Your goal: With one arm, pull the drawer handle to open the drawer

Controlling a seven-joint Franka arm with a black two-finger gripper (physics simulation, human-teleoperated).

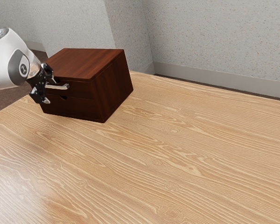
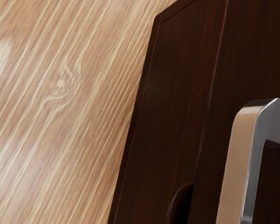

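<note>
Fig.: dark wood box (image 1: 91,65) on the desk (image 1: 177,154), toward the exterior view's upper left, near the wall (image 1: 214,32). Drawer (image 1: 79,88) in the box's front face; front looks flush w/ the box, i.e. not pulled out. Metal handle (image 1: 60,86) sticks out of the drawer front. Tool (image 1: 49,89) at the handle's end: fingers wide, one above and one below the bar, gap on both sides, no grip seen. Wrist view: handle (image 2: 252,163) close up vs. dark box front (image 2: 177,116), desk (image 2: 51,93) beside it; small notch (image 2: 182,205) nr. the handle.
</note>
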